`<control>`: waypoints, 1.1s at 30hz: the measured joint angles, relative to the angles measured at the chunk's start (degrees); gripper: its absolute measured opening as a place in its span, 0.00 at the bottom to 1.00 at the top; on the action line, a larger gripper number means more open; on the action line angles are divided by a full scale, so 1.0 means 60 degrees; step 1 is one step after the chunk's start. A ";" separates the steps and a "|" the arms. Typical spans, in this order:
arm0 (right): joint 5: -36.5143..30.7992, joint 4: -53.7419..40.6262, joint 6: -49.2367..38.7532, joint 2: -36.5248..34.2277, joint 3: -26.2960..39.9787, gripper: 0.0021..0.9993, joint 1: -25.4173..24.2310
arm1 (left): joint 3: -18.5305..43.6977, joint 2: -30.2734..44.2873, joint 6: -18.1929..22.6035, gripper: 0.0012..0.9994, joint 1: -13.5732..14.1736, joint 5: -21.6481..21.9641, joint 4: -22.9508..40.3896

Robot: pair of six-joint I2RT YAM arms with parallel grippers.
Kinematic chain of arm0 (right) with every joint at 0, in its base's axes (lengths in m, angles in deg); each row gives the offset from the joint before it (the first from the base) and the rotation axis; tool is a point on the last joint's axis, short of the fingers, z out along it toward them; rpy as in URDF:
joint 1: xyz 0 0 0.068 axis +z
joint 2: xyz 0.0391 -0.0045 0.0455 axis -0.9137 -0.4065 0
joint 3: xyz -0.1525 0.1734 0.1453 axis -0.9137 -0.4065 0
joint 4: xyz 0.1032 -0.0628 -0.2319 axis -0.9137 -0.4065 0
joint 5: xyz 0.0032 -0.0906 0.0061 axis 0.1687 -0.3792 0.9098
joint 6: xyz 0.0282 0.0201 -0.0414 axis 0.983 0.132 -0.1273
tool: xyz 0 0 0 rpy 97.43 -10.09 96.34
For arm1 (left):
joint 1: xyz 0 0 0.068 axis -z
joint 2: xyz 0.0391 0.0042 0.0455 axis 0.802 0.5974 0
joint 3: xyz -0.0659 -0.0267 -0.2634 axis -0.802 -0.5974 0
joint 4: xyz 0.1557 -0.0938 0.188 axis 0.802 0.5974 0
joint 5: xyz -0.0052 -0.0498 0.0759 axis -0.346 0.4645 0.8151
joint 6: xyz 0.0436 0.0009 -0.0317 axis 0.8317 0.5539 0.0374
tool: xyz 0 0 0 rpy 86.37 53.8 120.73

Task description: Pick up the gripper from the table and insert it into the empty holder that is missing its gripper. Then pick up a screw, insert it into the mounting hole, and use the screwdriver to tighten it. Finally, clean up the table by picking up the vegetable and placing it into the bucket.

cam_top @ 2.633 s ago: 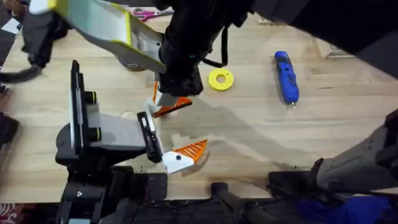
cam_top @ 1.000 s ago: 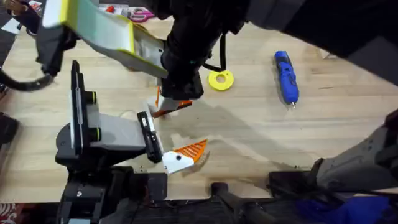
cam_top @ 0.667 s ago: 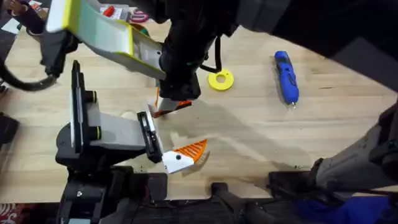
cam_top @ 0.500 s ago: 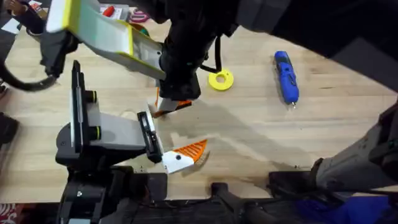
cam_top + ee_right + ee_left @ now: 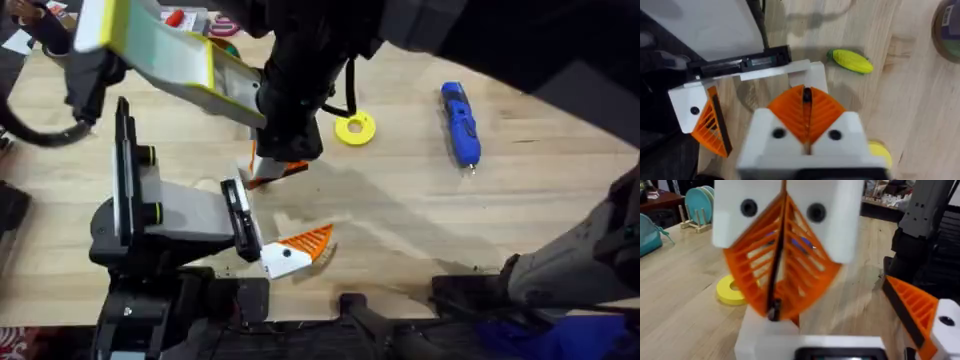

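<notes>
My left gripper (image 5: 278,205) lies open near the table's front. One of its white fingers carries an orange tip (image 5: 305,242). The other is the holder (image 5: 809,74), a white mount with its orange gripper piece in place, directly under my right gripper (image 5: 272,172). The right gripper (image 5: 806,97) is shut, its orange pads (image 5: 790,265) pinching a small dark screw (image 5: 772,314) at their tips, just above the holder (image 5: 765,335). I can partly see the orange gripper piece behind those pads. The blue screwdriver (image 5: 460,122) lies at the far right. The vegetable, a corn cob (image 5: 852,61), lies beside the holder. The bucket is partly in view.
A flat yellow ring (image 5: 355,127) lies just past the right gripper. A yellow-green and white arm link (image 5: 165,50) hangs over the far left. The round dark-rimmed bucket (image 5: 947,30) sits beyond the corn. Bare wood stretches between the ring and the screwdriver.
Over the earlier frames the right arm and the yellow-green link shifted slightly toward the near side, uncovering a red item. The right gripper stayed over the holder. Nothing moved in the last half second.
</notes>
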 joint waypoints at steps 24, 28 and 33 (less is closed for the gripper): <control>0.0022 -0.0047 0.0000 -0.0028 -0.0029 1.00 -0.0008 | 0.0000 -0.0002 0.0084 0.99 0.0000 -0.0007 -0.0004; 0.0025 -0.0044 0.0000 -0.0029 -0.0033 1.00 -0.0152 | 0.0000 -0.0004 0.0084 0.99 0.0000 -0.0007 -0.0004; 0.0022 -0.0047 0.0002 -0.0013 -0.0033 1.00 -0.0511 | 0.0000 -0.0001 0.0084 0.99 0.0000 -0.0007 -0.0004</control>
